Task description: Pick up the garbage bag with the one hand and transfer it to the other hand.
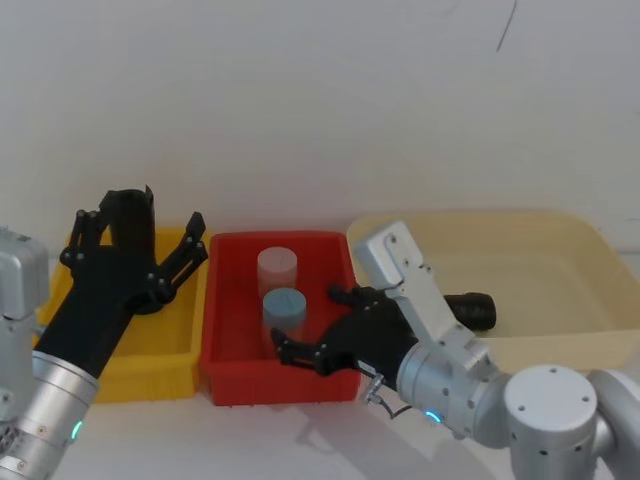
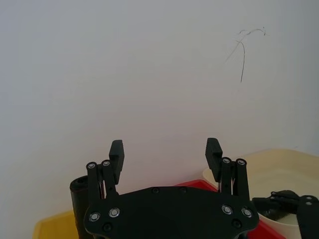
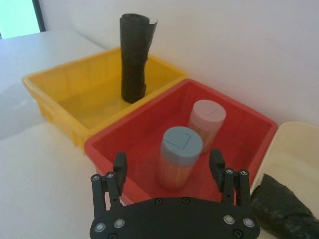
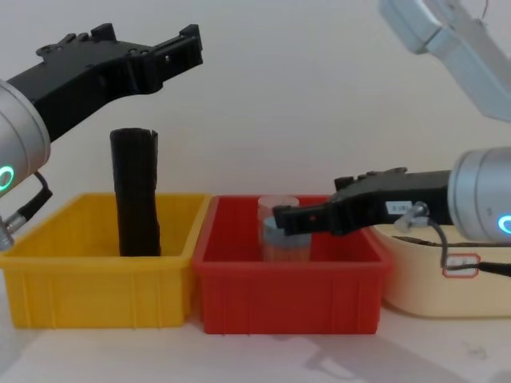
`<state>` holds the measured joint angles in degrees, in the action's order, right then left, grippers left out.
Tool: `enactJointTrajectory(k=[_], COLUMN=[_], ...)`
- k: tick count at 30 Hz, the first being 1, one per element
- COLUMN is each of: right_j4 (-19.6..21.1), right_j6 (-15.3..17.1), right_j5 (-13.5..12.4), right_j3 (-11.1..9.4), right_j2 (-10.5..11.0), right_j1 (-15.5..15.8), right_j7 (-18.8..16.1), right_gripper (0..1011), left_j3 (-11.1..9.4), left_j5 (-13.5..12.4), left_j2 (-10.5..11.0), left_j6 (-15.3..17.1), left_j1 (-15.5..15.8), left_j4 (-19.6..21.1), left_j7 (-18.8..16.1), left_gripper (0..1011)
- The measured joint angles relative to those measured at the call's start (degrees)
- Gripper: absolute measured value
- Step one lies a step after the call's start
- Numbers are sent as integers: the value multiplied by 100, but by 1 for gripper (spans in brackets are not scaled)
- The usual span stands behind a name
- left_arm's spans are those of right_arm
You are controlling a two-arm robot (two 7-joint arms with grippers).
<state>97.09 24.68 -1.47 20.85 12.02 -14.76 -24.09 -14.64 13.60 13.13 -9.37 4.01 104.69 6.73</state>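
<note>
1. The garbage bag (image 4: 136, 191), a single black roll with a ragged top, stands upright in the yellow bin (image 4: 96, 295) and rises well above its walls. That bin sits right against the left side of the red bin (image 4: 287, 295).
2. The left hand (image 4: 152, 44) hangs over the yellow bin, left of the red bin. It is higher than the bag's top and clear of it, with its fingers spread wide and nothing held.
3. From the head view the left hand covers most of the bag, and the bag's top pokes out above the hand.
4. The right hand (image 1: 308, 322) is low over the near side of the red bin. It is opened wide and holds nothing.
5. Two jars stand inside the red bin. The jar with a blue lid (image 3: 182, 154) is nearer, just ahead of the right hand, and the jar with a pale pink lid (image 3: 207, 117) is behind it.
6. From the chest view the right hand crosses in front of both jars and hides part of them.
7. A cream tub (image 1: 560, 225) stands to the right of the red bin. One dark bundle (image 1: 470, 310) lies in it, partly behind the right arm, and I cannot tell what it is.
8. All three containers rest on one white surface (image 1: 300, 440).
</note>
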Motion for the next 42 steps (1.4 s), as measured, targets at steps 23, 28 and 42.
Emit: enactJointTrajectory(k=[23,28,42], right_j4=[-816,-1029,-1645], right_j6=[260,245,316], right_j5=[-17,-12,13], right_j3=[213,235,345], right_j2=[-298,-363,-510], right_j1=[-646,-784,-1142], right_j7=[118,190,288], right_gripper=[1001,1001,1001], left_j3=[103,113,128], left_j5=[16,24,37], left_j2=[-78,-89,-105], left_j6=[33,28,19], left_j1=[-158,-175,-202], left_j4=[75,81,89], left_j7=[80,97,121], left_gripper=[1002,1002,1002])
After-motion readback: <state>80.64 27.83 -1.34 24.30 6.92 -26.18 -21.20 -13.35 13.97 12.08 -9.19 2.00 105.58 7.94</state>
